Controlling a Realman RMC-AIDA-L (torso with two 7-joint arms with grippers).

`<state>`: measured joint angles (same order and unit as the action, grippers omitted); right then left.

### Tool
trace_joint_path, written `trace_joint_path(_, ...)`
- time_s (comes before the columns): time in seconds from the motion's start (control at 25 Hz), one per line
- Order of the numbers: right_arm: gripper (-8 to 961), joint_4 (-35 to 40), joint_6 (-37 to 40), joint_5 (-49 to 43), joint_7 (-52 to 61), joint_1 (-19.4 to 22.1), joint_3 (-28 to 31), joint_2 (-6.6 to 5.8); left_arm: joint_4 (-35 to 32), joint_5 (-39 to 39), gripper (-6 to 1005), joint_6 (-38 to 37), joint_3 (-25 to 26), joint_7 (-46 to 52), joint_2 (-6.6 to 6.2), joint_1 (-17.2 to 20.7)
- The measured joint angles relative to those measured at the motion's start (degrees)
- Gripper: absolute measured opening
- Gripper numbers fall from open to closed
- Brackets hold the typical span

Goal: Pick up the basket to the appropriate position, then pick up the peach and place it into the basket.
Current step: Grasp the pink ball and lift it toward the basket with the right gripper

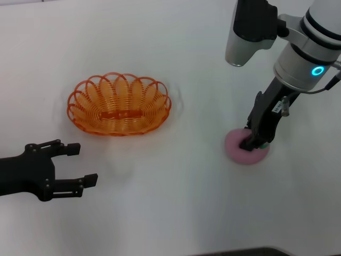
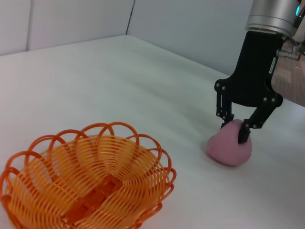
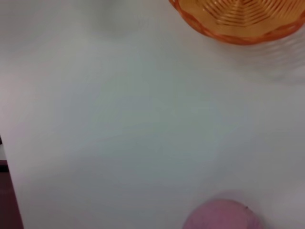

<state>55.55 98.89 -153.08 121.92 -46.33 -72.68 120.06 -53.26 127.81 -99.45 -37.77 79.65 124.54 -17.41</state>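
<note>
Closest to the head camera is the left gripper [image 1: 85, 165], a black two-finger hand sitting low over the white table [image 1: 176, 213] with its fingers spread wide and nothing between them. It's just in front of the basket, a bit to its left, not touching it.

Biggest task thing is the basket [image 1: 119, 104]: a shallow oval of thin orange looped wire with a scalloped rim, sitting flat on the table on the robot's left half. It holds nothing that I can see. The left wrist view shows it [image 2: 86, 181] up close, so you can make out the flat ribbed strip in the bottom, which the head view only hints at.

Smaller is the peach [image 1: 237, 146], a round pale-pink ball resting on the table well to the right of the basket. There's a bit of green near the fingertips in the head view.

The right gripper [image 1: 254, 140] comes down on the peach from above. The left wrist view is the useful one here: it shows the right gripper [image 2: 237, 130] with one finger on each side of the top of the peach [image 2: 228, 150], touching or nearly so; can't tell if it's squeezing yet. The right wrist view only catches the top of the peach [image 3: 221, 215] and the basket's edge [image 3: 238, 36], no fingers.
</note>
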Motion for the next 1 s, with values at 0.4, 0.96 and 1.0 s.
trace_joint_path(0.4,211,0.23,0.29,-0.06,0.39,-0.25,-0.48,-0.09,-0.01,1.10,891,-0.49,-0.01,0.18,-0.09,-0.28)
trace_joint_path(0.96,99,0.26,0.34,-0.30,0.62,-0.57,-0.63,0.00,-0.25,1.13,892,-1.27,0.06,0.57,-0.09,-0.41)
trace_joint_path(1.0,90,0.26,0.34,-0.30,0.64,-0.62,-0.62,0.00,-0.27,1.13,891,-1.28,0.07,0.69,-0.10,-0.42)
